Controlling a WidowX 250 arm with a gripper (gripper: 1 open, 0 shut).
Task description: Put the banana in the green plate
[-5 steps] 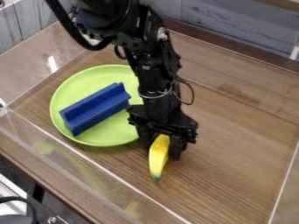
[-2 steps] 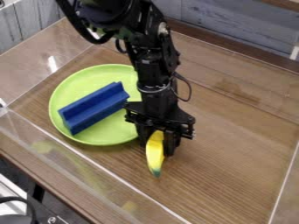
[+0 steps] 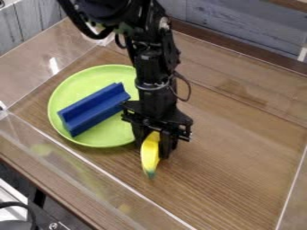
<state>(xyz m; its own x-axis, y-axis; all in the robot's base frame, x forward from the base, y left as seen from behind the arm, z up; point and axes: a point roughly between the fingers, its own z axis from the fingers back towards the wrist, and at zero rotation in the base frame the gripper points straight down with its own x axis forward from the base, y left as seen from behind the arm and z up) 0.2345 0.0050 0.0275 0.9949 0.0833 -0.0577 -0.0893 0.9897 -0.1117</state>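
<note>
One small curved banana (image 3: 150,153), smooth yellow with a greenish tip, sits in my pincer (image 3: 157,142), fingers partly apart and closed around it, just beside the plate. One round lime plate (image 3: 66,92), shallow-rimmed, holds one ridged blue block (image 3: 92,110). Wood-grain table (image 3: 234,126) underneath; my single black arm (image 3: 147,56) reaches down from the top.

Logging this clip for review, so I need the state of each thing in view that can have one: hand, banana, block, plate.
hand: closed around the banana
banana: gripped, off the plate, green tip pointing toward the camera
blue block: lying on the plate
green plate: upright, holding the block, no banana
</note>
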